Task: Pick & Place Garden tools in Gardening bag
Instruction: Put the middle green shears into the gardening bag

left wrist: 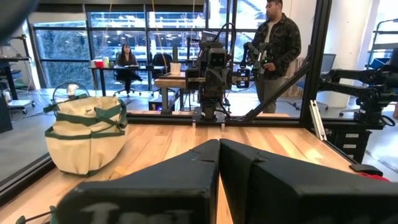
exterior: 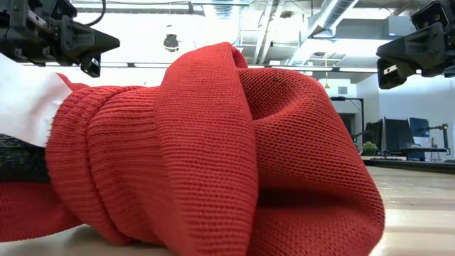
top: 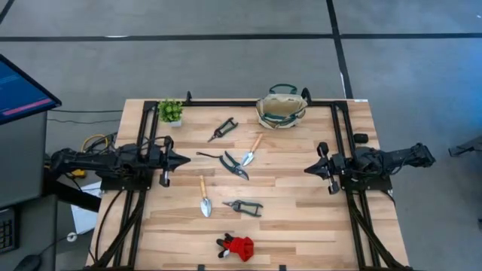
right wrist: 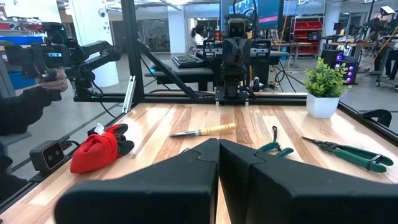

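Both tools pressed together, empty: left tool (top: 183,159) at 9 o'clock, right tool (top: 309,169) at 3. Garden tools (top: 233,164) scattered mid-desk (top: 301,226); gardening bag (top: 281,109) at 12, nothing in it far as I saw.

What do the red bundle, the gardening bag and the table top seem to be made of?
Red bundle: knitted fabric, matte; the ribbed stitches show clearly up close.
Gardening bag: beige woven cloth, probably canvas, with dark green trim; its sides sag softly.
Table top: light wood in joined strips, smooth finish; grain lines and seams are visible, though it could be a laminate.
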